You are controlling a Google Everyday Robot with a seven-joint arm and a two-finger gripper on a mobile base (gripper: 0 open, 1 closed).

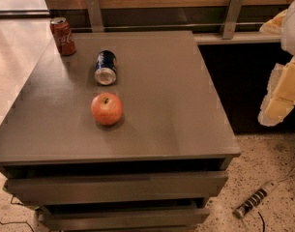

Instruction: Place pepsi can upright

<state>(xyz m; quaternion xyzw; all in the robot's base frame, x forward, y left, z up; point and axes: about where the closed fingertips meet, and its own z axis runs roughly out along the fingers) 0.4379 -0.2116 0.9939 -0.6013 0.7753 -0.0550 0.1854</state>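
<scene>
The pepsi can (106, 67) is dark blue with silver ends. It lies on its side on the grey cabinet top (171, 95), left of the middle, with one silver end facing the front. My gripper (281, 100) is a pale shape at the right edge of the view. It hangs beyond the cabinet's right side, far from the can and touching nothing.
A red Coca-Cola can (63, 36) stands upright at the back left corner. A red-yellow apple (107, 108) sits just in front of the pepsi can. The cabinet has drawers (118, 187) below. A power strip (256, 198) lies on the speckled floor at the lower right.
</scene>
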